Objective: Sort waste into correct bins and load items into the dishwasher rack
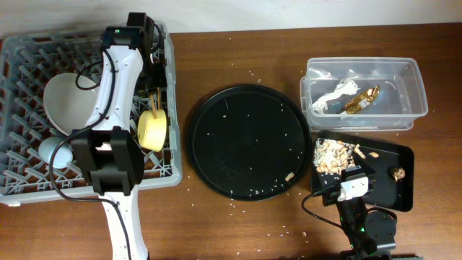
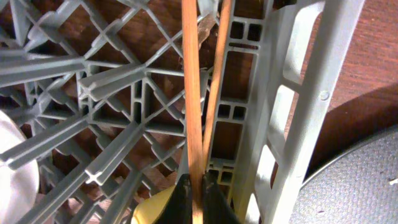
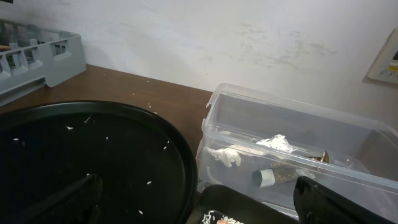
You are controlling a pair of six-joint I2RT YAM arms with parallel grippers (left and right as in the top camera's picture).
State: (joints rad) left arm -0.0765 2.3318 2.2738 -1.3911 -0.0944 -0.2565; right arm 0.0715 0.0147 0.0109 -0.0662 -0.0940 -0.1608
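The grey dishwasher rack (image 1: 22, 50) stands at the left. It holds the pale grey plate (image 1: 63, 101), the yellow bowl (image 1: 153, 130) and the light-blue cup (image 1: 53, 152). The pink cup (image 1: 106, 147) is mostly hidden under my left arm. My left gripper (image 1: 153, 85) (image 2: 198, 182) is shut on the wooden chopsticks (image 1: 154, 102) (image 2: 193, 93), which stand in the rack by its right wall. The clear tub (image 1: 411, 79) (image 3: 236, 118) holds the white-silver wrapper (image 1: 336, 96) (image 3: 273, 144) and the brown-gold wrapper (image 1: 362, 101). The black tray (image 1: 401, 155) holds tan food scraps (image 1: 332, 153). My right gripper (image 1: 352, 173) (image 3: 205, 208) is open and empty over that tray.
A large round black tray (image 1: 249, 141) (image 3: 93, 155) with scattered crumbs lies between the rack and the bins. Small crumbs dot the brown table around it. A white wall rises behind the tub in the right wrist view.
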